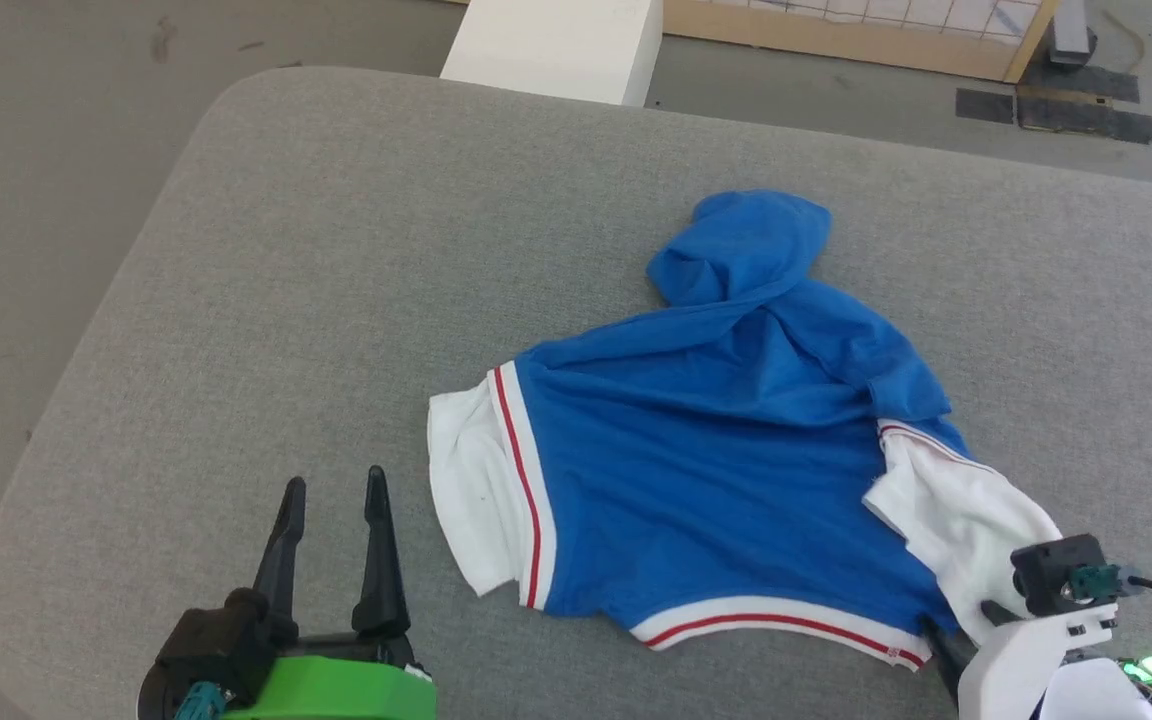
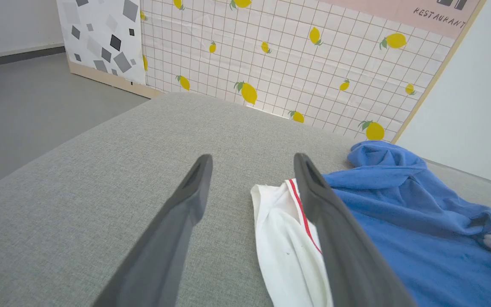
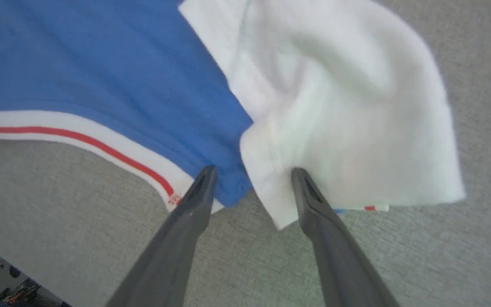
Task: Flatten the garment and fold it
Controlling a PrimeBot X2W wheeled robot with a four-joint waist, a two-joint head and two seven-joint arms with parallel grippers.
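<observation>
Table (image 1: 336,250): grey woven cloth cover, fine grain, rounded corners, flat.
Shirt (image 1: 716,470): royal-blue jersey knit, lying on the table's right-hand half, nearer the robot's edge. Not flat. The far end is bunched into a rounded lump, with diagonal folds running down from it. No lettering or number can be seen on the upper side.
Left-side sleeve (image 1: 471,490): white, soft, loosely creased, joined to the blue by a white band with a red stripe.
Right-side sleeve (image 1: 966,510): white, puffed and rumpled, and it overlaps the blue body.
Striped band (image 1: 766,620): white-red-white band, gently curved along the shirt's near edge.
Left gripper (image 1: 334,480): two long dark tapered fingers, spread apart, nothing between them. It sits over bare table just beside the left-side sleeve. It does not touch the cloth.
Right gripper (image 3: 254,169): fingers spread apart, not pinched. One tip is at the end of the striped band and the other at the edge of the right-side sleeve. The blue corner lies between the tips.
Floor (image 1: 36,150): grey, scuffed.
White block (image 1: 556,40): plain box shape on the floor past the table's far edge.
Lemon panel (image 2: 271,55): gridded pale sheet with a yellow lemon print in a wood frame, standing behind the table.
</observation>
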